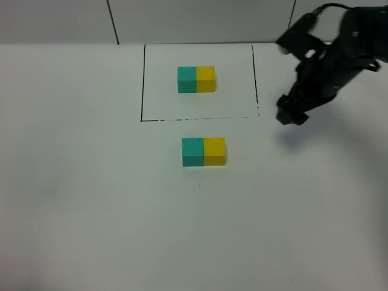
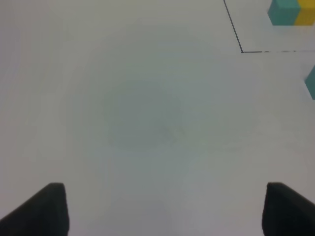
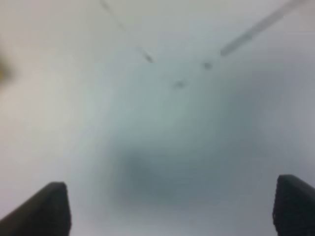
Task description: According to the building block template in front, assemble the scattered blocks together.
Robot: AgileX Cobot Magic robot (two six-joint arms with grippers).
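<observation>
The building block template (image 1: 196,79) is a teal and yellow bar lying inside a black drawn rectangle (image 1: 143,85) at the back middle of the table. It also shows in the left wrist view (image 2: 288,12). The scattered blocks are a teal cube (image 1: 193,151) and a yellow cube (image 1: 214,151). They stand side by side and touching, just in front of the rectangle. My right gripper (image 1: 291,115) hovers open and empty beside the rectangle's right front corner; its fingers (image 3: 51,206) stand wide apart. My left gripper (image 2: 165,191) is open and empty over bare table, and the exterior view does not show it.
The table is white, with a grey wall (image 1: 182,18) along the back. The right arm (image 1: 339,48) reaches in from the back right. An edge of the teal cube (image 2: 311,81) shows in the left wrist view. The right wrist view is blurred and shows faint black lines (image 3: 147,58).
</observation>
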